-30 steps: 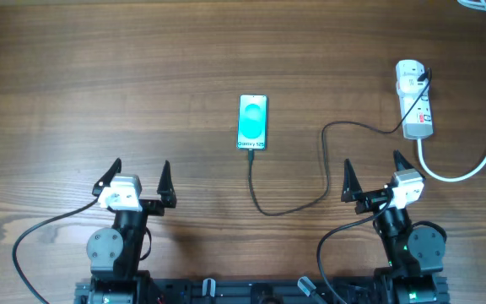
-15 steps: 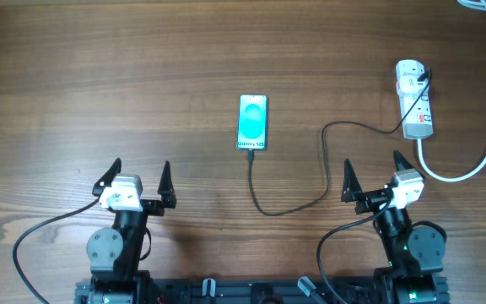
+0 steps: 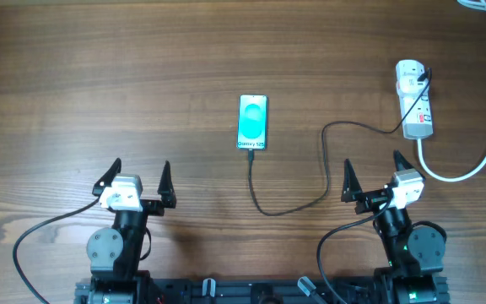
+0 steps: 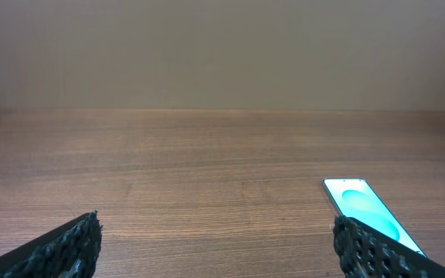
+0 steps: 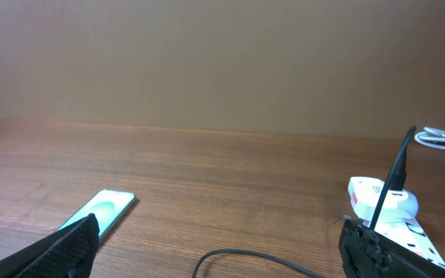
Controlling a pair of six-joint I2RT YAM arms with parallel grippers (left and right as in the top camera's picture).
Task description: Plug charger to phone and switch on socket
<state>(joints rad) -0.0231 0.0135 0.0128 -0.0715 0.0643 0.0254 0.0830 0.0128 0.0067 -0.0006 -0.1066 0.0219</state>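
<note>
- Left gripper (image 3: 139, 169): you see it near the front edge on the left, fingers spread wide and holding nothing. In its wrist view the two black ribbed fingertips (image 4: 68, 247) frame bare wood.
- Table (image 3: 99, 76): dark brown wood grain runs left to right under everything.
- Phone (image 3: 253, 122): a small flat rectangle with a bright cyan screen lies face up at the centre, long side running near to far. A line of small text sits at its near end. It appears at the right of the left wrist view (image 4: 369, 212) and at the left of the right wrist view (image 5: 103, 210).
- Charger (image 3: 325, 165): a thin black cable starts at the phone's near edge, dips toward you, curves right, climbs away and then runs right to a black plug on the socket's far end. You cannot tell whether its tip is seated in the phone.
- Right gripper (image 3: 372, 165): near the front edge on the right, fingers equally spread and empty.
- Socket (image 3: 415, 100): a white elongated strip lies far right, with small red markings on its top face.
- White cord (image 3: 471, 173): thick, it leaves the socket's near end and loops right, then away.
</note>
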